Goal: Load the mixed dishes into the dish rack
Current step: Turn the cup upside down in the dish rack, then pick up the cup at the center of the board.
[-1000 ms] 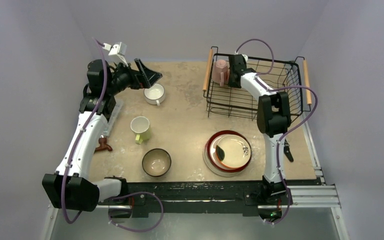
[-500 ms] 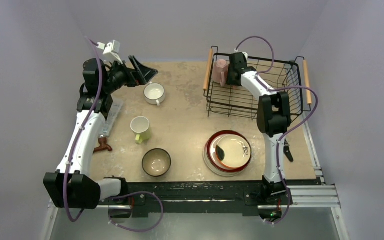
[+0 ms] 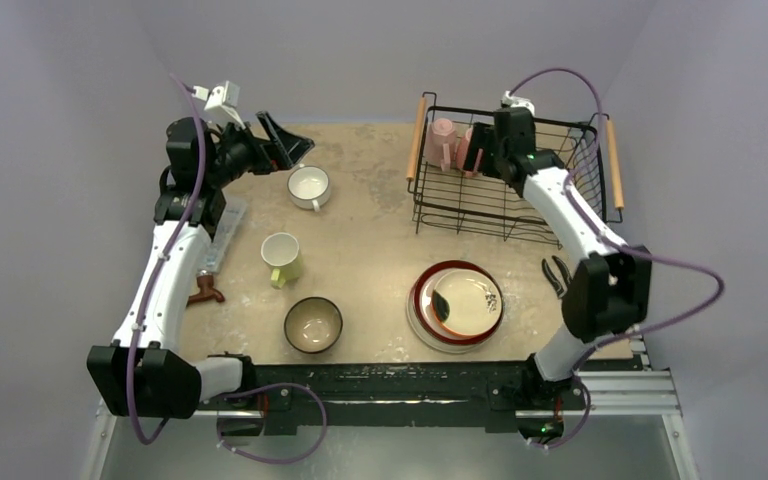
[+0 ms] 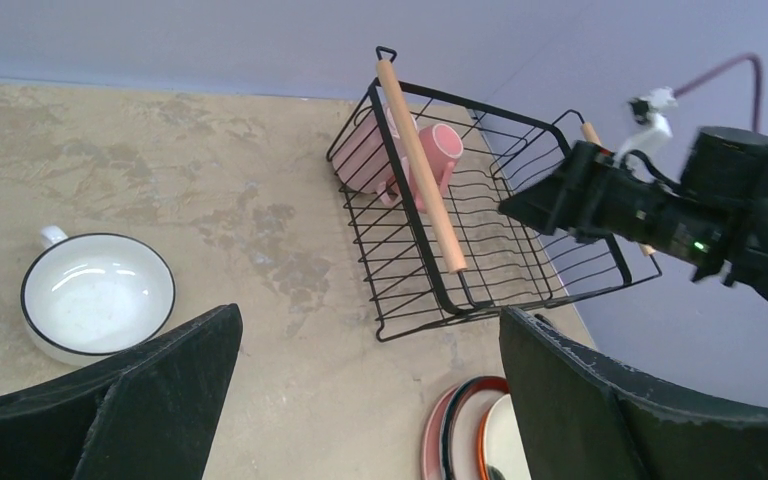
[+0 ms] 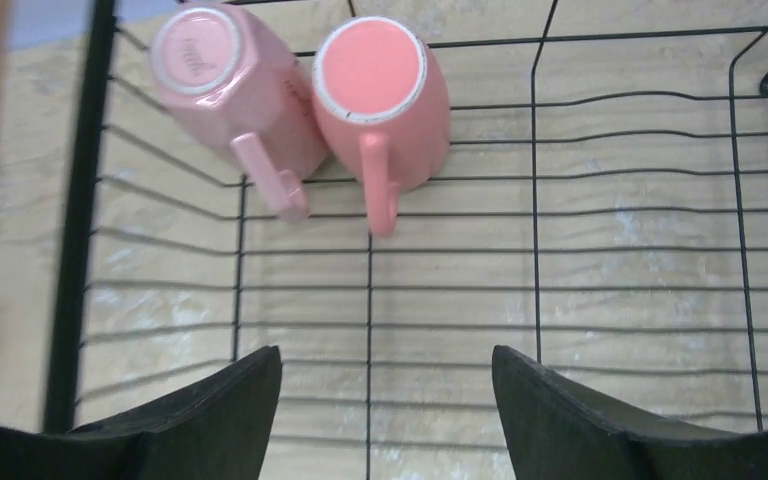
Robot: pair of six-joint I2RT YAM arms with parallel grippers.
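Note:
The dish rack [image 3: 560, 205] stands at the back right. Two mugs rest upside down in its far left corner: a pale pink mug [image 5: 230, 90] and a salmon mug [image 5: 380, 100], handles toward the camera. My right gripper [image 5: 387, 370] hangs open and empty just to the right of them, over the rack's wires. Open too, my left gripper [image 3: 282, 142] hovers above the white mug [image 3: 310, 186] at the back left. A yellow-green mug [image 3: 282, 257], a brown bowl [image 3: 313, 324] and stacked plates [image 3: 455, 303] sit on the table.
A clear plastic box [image 3: 222, 235] and a brown-handled tool [image 3: 205, 292] lie along the left edge. Black pliers [image 3: 560, 272] lie right of the plates. The rack's wooden handles [image 3: 417, 140] stick up at both ends.
My right gripper has opened, let go of the salmon mug in the rack and drawn back to the right, its elbow swinging outward. The left gripper shifted slightly left.

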